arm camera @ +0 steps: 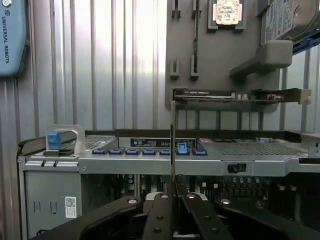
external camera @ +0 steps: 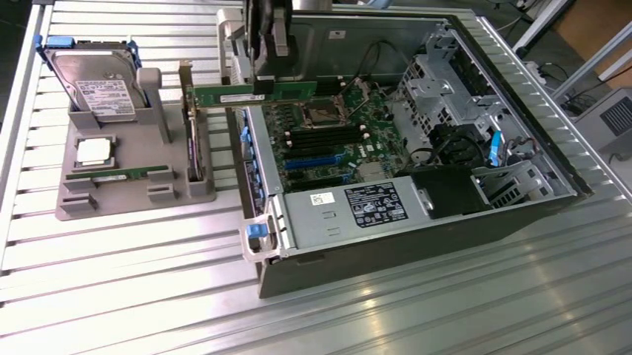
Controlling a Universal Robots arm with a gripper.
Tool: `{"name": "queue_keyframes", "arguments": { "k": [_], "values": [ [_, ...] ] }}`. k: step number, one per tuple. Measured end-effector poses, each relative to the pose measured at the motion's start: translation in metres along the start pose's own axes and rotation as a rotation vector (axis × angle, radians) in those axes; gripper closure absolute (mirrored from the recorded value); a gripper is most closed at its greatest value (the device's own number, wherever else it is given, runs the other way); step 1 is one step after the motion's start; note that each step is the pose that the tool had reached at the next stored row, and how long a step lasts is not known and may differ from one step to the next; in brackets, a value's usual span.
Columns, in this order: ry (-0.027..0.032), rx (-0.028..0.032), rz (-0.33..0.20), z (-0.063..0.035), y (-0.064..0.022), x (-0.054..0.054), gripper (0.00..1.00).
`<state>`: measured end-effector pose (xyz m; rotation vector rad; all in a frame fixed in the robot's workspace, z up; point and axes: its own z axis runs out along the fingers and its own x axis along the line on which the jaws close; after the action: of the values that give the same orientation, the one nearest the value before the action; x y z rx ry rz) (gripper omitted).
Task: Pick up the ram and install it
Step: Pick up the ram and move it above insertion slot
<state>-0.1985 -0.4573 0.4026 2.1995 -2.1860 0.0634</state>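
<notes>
The ram is a long green stick held level above the open computer case's rear-left edge. My gripper is shut on it near its middle, coming down from above. In the wrist view the ram shows edge-on as a thin line rising from between my black fingers, with my gripper closed near its middle. The motherboard with its black memory slots lies below and to the exterior view's right of the stick.
A grey holder on the exterior view's left carries a hard drive, a silver processor chip, a second green stick and an expansion card on edge. A power supply and drive cages fill the case.
</notes>
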Motion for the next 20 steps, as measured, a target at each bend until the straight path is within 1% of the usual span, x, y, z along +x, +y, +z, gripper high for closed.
{"name": "queue_keyframes", "arguments": {
  "k": [7,11,15,20],
  "values": [
    [0.0,0.0,0.0,0.0,-0.0071,0.0,0.88],
    [0.0,0.0,0.0,0.0,-0.0126,0.0,0.88],
    [0.0001,0.0,0.0,0.0,-0.016,0.0,0.88],
    [0.0001,0.0,0.0,0.0001,-0.0252,0.0,0.88]
  ]
}}
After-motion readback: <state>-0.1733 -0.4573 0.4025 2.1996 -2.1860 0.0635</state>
